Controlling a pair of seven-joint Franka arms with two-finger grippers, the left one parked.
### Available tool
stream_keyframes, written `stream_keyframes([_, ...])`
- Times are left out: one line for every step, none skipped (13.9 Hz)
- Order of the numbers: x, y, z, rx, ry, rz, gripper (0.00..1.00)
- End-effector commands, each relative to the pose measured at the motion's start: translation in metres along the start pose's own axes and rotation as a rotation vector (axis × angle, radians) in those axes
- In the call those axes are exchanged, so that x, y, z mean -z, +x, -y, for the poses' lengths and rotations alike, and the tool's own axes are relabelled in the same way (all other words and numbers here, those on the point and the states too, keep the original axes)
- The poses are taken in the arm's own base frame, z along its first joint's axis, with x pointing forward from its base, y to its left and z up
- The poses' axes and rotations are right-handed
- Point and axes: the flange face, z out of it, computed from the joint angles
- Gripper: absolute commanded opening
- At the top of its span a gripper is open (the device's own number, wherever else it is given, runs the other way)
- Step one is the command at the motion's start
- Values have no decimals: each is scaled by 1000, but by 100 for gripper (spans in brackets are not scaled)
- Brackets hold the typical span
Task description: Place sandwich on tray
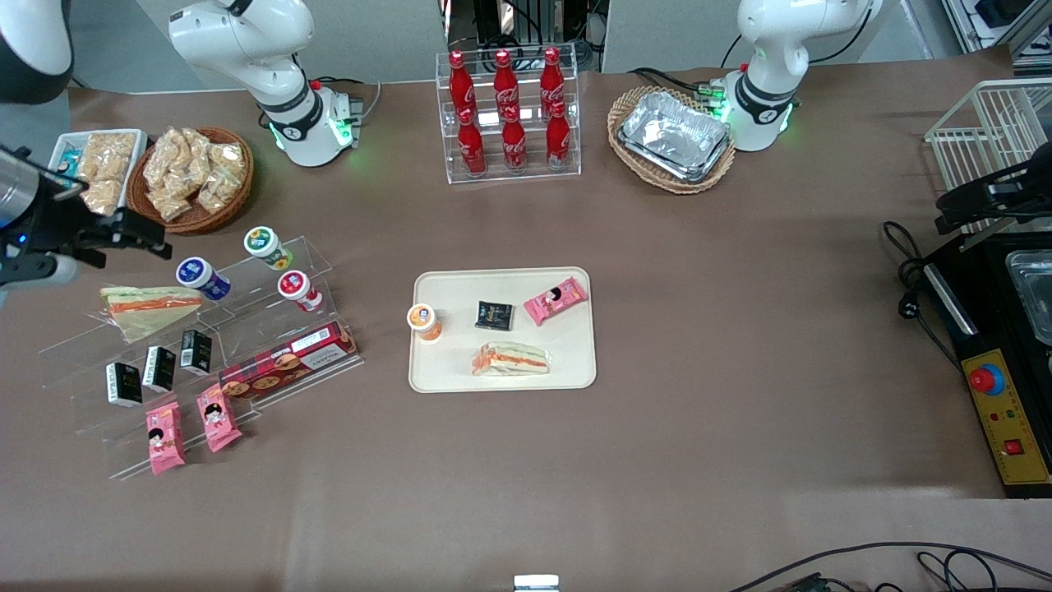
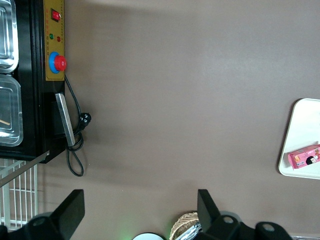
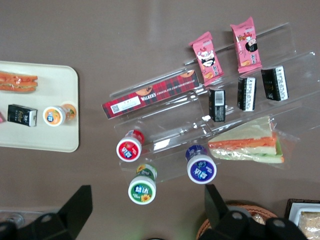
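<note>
The sandwich (image 1: 509,359), a small wrapped wedge with an orange-red filling edge, lies flat on the cream tray (image 1: 501,288), on the part nearest the front camera. It also shows in the right wrist view (image 3: 17,81), on the tray (image 3: 55,95). My right gripper (image 1: 141,238) is open and empty. It hangs high over the working arm's end of the table, above the acrylic shelf and well apart from the tray. In the wrist view the gripper (image 3: 147,196) has its fingers spread wide over the yogurt cups.
On the tray are also an orange-lidded cup (image 1: 424,321), a black packet (image 1: 493,315) and a pink snack (image 1: 555,300). The acrylic shelf (image 1: 271,325) holds a longer sandwich wedge (image 1: 148,308), cups, black packets, pink snacks and a biscuit box (image 1: 288,360). Cola bottles (image 1: 505,115) and baskets stand farther back.
</note>
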Motion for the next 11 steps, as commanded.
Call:
stream_keyframes([-6, -27, 1, 4, -40, -17, 100])
stream_keyframes([-6, -28, -4, -7, -40, -16, 100])
stream_keyframes([-5, -28, 0, -6, -44, -16, 100])
stream_keyframes([-5, -28, 4, -4, -51, -17, 100])
stream_keyframes([-6, -27, 8, 0, -57, -11, 100])
stream_keyframes([-5, -27, 11, 4, -59, -8, 100])
stream_keyframes([-4, -26, 12, 4, -58, -9, 100])
stream_keyframes([-3, -24, 12, 1, -58, -13, 100])
stream_keyframes([-4, -22, 13, -2, -58, -11, 100])
stream_keyframes([-5, -21, 14, -8, -58, -10, 100])
stream_keyframes([-5, -21, 15, -13, -58, -8, 100])
